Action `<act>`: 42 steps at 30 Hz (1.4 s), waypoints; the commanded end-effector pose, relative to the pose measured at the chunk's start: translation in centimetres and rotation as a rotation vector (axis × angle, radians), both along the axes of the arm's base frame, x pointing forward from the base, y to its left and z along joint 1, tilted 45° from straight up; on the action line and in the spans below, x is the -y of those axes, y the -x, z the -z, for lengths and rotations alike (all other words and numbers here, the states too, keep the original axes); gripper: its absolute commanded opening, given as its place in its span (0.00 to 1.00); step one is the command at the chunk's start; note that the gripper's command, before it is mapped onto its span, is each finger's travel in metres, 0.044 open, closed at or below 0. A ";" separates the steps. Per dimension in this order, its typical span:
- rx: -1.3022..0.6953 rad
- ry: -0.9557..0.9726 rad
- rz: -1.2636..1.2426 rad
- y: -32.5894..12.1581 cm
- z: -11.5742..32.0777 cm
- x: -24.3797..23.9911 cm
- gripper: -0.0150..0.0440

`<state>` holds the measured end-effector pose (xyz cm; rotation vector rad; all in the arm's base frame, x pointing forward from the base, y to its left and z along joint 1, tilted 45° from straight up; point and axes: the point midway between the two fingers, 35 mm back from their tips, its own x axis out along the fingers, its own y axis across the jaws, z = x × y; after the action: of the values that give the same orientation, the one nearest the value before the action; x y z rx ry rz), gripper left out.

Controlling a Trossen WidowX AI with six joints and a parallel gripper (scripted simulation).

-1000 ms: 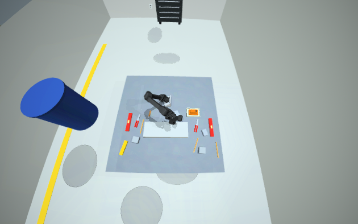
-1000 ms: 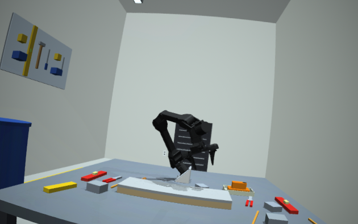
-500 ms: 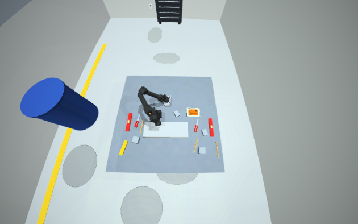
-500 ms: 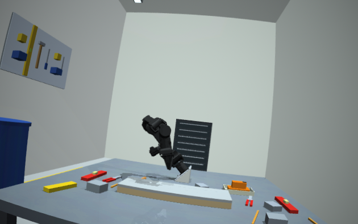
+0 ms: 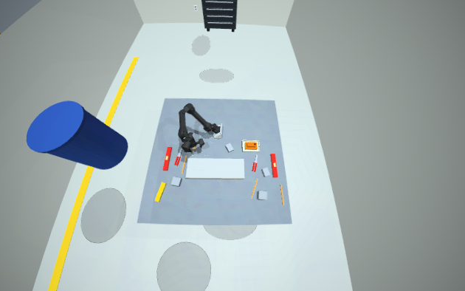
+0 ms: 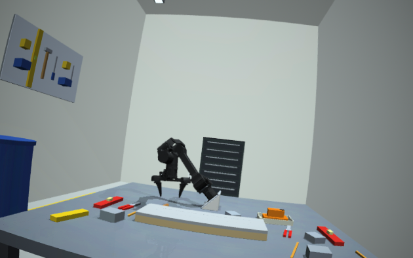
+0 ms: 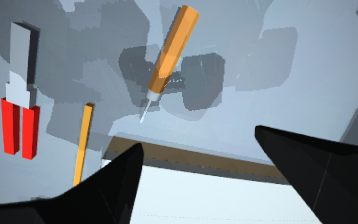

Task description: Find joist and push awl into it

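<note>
You've got the gripper [image 5: 193, 144] [image 6: 170, 190] [image 7: 199, 139] spread wide, nothing between the fingers, hanging above the worktop [image 5: 210, 212] [image 6: 85, 234] [image 7: 240, 100]. Fingertips point down in the exterior view. Your awl [image 7: 172, 52] lies on the worktop below the gripper: orange handle, thin pale tip aimed toward the floor panel [image 5: 215, 171] [image 6: 203, 219] [image 7: 215, 197]. In the wrist view the awl sits slanted, beyond the two fingertips, near the panel edge and not touching it. From the top you only get a bit of orange by the gripper; the arm hides the rest.

Your stud finder [image 5: 251, 145] [image 6: 275, 213] is orange and sits in the tray [image 5: 243, 151] [image 6: 260, 217], off at the other end of the panel, well apart from the gripper. The panel lies flat, pale on top, tan along its side. You can't tell from these views whether its top has a hole.

Near the awl you have red-handled pliers [image 5: 178, 159] [image 6: 128, 206] [image 7: 21, 120] and a thin orange stick [image 5: 184, 165] [image 6: 132, 213] [image 7: 83, 145], both lying flat, neither touching it. Further out on that side: red level [image 5: 167, 159] [image 6: 108, 202], yellow bar [image 5: 160, 192] [image 6: 69, 215], grey block [image 5: 176, 181] [image 6: 112, 215].
</note>
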<state>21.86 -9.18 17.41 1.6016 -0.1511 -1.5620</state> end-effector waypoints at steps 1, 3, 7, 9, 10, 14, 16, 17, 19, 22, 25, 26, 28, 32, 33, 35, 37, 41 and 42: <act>0.336 0.005 0.466 6.0 -1.2 3.7 1.00; 0.352 0.006 0.487 6.2 -1.2 3.9 1.00; 0.352 0.006 0.487 6.2 -1.2 3.9 1.00; 0.352 0.006 0.487 6.2 -1.2 3.9 1.00; 0.352 0.006 0.487 6.2 -1.2 3.9 1.00; 0.352 0.006 0.487 6.2 -1.2 3.9 1.00; 0.352 0.006 0.487 6.2 -1.2 3.8 1.00; 0.352 0.006 0.487 6.3 -1.1 3.7 1.00; 0.352 0.006 0.487 6.3 -0.9 3.6 1.00; 0.351 0.006 0.487 6.4 -0.8 3.4 1.00; 0.351 0.006 0.487 6.4 -0.7 3.5 1.00; 0.351 0.005 0.488 6.4 -0.6 3.6 1.00; 0.351 0.004 0.488 6.3 -0.3 3.8 1.00; 0.350 0.003 0.489 6.2 0.2 4.2 1.00; 0.350 0.002 0.489 6.2 0.3 4.3 1.00; 0.350 0.002 0.490 6.2 0.5 4.5 1.00; 0.350 0.002 0.490 6.1 0.7 4.8 1.00; 0.350 0.002 0.490 6.1 1.2 5.2 1.00; 0.351 0.002 0.490 6.1 1.3 5.4 1.00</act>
<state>15.84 -14.21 16.71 1.9268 -0.7925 -1.6047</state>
